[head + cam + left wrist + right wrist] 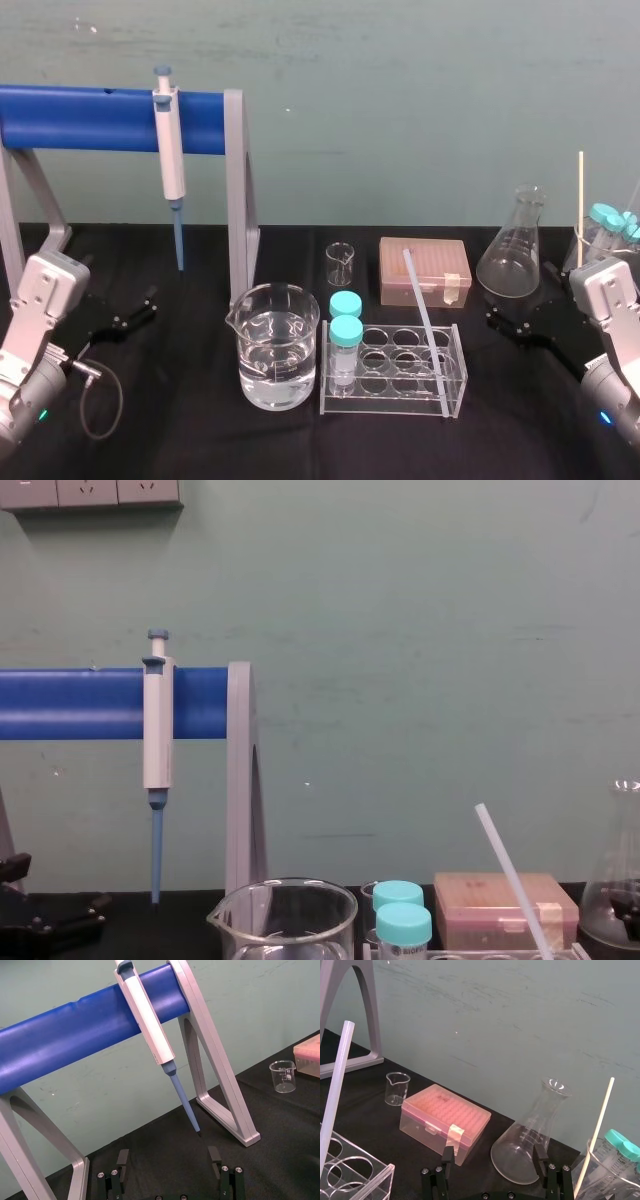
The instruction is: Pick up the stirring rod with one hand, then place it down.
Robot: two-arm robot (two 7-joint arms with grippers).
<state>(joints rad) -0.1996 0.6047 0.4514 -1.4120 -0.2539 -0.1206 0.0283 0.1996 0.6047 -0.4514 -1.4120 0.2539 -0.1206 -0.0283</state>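
The stirring rod (pixel 424 325) is a whitish translucent stick standing slanted in the clear tube rack (pixel 455 385), its far end raised toward the pink box. The right wrist view shows the stirring rod (pixel 335 1095) at its edge, and the chest view shows the stirring rod (pixel 511 875) from the side. My right gripper (pixel 515 320) rests on the table to the right of the rack, well apart from the rod. In its wrist view the right gripper (pixel 494 1157) is open and holds nothing. My left gripper (pixel 130 315) is parked open at the far left, below the pipette.
A water-filled beaker (pixel 277 345) and two teal-capped tubes (pixel 346 340) stand left of the rod. Behind are a small beaker (pixel 339 263), a pink box (pixel 425 270) and a conical flask (pixel 514 245). A pipette (pixel 172 165) hangs on the blue stand (pixel 90 118). Far right, a thin stick (pixel 580 195) stands among capped tubes.
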